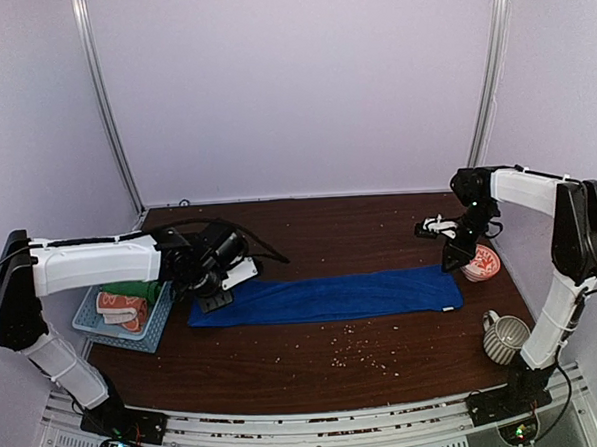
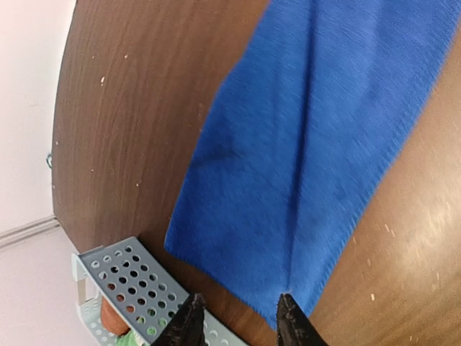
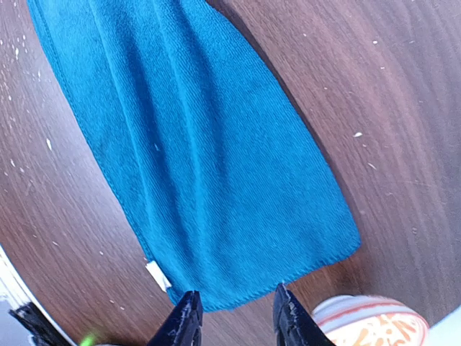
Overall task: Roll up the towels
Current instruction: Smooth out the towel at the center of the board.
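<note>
Left gripper (image 2: 241, 326): jaws parted, nothing between them, tips at the hem of the blue towel's (image 1: 327, 296) left short end; can't tell if they touch the cloth. Right gripper (image 3: 234, 321): same, jaws apart and empty, at the right short end, just beside the orange-and-white bowl (image 1: 481, 265). Blue towel lies flat on the table (image 1: 309, 228) as one long narrow strip running left to right between both grippers, with a lengthwise crease down the middle; not rolled. White tag (image 3: 157, 274) sits at the right-end hem. Light blue basket (image 1: 83, 319) at the left table edge, just beside the strip's left end, holds an orange patterned towel (image 1: 121, 306) and a green towel (image 1: 134, 289). Striped mug (image 1: 503, 337) stands near the right arm's base, apart from the strip. Pale crumbs (image 1: 351, 356) are scattered on the wood in front of it.
</note>
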